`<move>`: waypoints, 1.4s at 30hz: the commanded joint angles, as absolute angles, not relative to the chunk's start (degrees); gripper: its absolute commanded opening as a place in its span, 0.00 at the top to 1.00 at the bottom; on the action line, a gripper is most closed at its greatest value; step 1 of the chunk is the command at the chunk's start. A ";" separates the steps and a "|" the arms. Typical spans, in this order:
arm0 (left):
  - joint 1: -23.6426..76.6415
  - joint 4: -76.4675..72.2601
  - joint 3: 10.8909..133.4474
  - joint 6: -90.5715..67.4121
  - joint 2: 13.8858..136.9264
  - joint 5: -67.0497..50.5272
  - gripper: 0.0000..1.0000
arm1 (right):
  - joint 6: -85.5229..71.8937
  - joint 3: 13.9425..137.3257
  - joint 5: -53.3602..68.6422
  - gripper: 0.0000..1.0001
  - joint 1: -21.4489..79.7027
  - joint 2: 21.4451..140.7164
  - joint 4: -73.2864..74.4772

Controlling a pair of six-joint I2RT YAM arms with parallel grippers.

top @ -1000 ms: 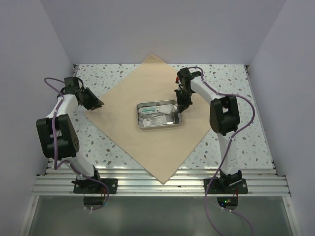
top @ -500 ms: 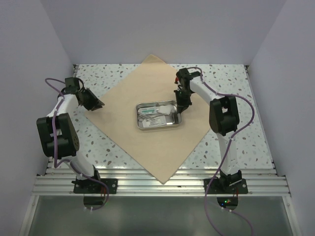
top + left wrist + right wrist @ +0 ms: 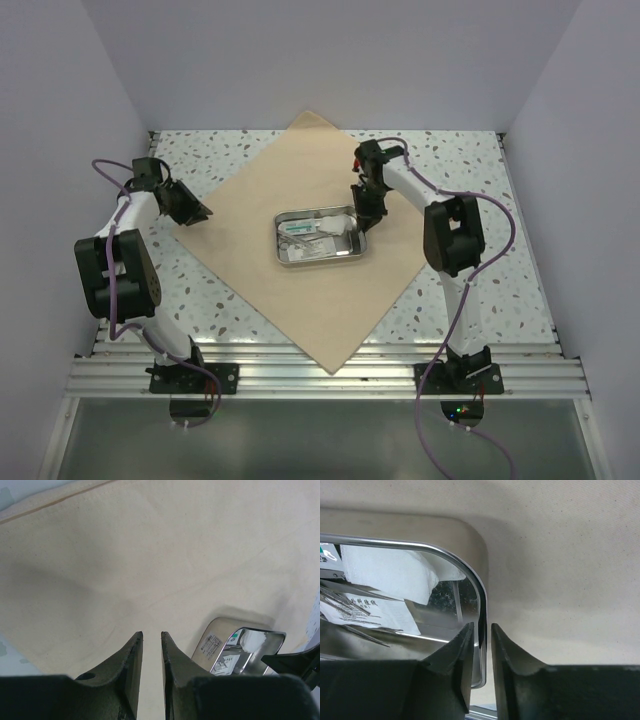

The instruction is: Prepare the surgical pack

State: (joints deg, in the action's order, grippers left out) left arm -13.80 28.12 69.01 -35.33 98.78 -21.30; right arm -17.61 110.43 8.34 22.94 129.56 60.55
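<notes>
The tan cloth (image 3: 250, 200) lies flat as a diamond on the speckled table. The steel tray (image 3: 320, 260) sits on its middle and holds white gauze (image 3: 385, 572), a printed white packet (image 3: 375, 609) and thin steel instruments (image 3: 350, 592). My right gripper (image 3: 364, 206) is at the tray's far right corner. In the right wrist view its jaws (image 3: 482, 626) are slightly open across the tray's rim (image 3: 420, 545). My left gripper (image 3: 196, 212) is at the cloth's left corner. In the left wrist view (image 3: 150, 634) it is slightly open and empty just above the cloth (image 3: 150, 555), with the tray (image 3: 245, 652) ahead.
White walls enclose the table on three sides. Bare speckled table (image 3: 470, 180) shows around the cloth's corners. The aluminium rail (image 3: 320, 375) with both arm bases runs along the near edge.
My right gripper has moved a little to the left, and the tray has slid left with it. The left arm has barely moved.
</notes>
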 commanded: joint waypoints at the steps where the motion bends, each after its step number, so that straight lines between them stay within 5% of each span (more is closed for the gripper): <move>1: -14.24 27.60 70.93 -34.01 98.88 -22.41 0.75 | -19.25 111.53 8.96 0.73 23.64 128.67 62.75; 4: -14.33 27.60 70.93 -33.93 98.79 -22.67 0.75 | -19.60 112.23 8.35 0.43 23.64 127.80 62.93; 7: -14.33 27.95 71.10 -33.75 98.53 -22.76 0.74 | -19.34 114.16 5.72 0.27 23.38 126.13 64.33; 13: -14.24 28.74 69.71 -33.49 96.51 -22.68 0.74 | -13.63 113.39 -5.42 0.18 25.57 117.89 69.42; 27: -14.15 33.31 54.59 -32.25 78.15 -21.09 0.74 | -19.40 66.56 1.92 0.32 63.50 84.74 53.80; 33: -14.24 36.56 48.17 -32.70 69.18 -21.71 0.74 | -25.74 61.00 2.12 0.36 76.53 86.30 44.48; 42: -14.15 38.85 40.96 -31.73 61.88 -20.65 0.74 | -28.47 62.84 0.35 0.55 81.21 93.60 38.50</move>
State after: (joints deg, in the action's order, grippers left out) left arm -13.85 38.26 43.18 -33.15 63.66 -20.45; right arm -25.85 60.75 2.02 80.27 91.94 42.13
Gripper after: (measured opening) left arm 0.257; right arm 0.471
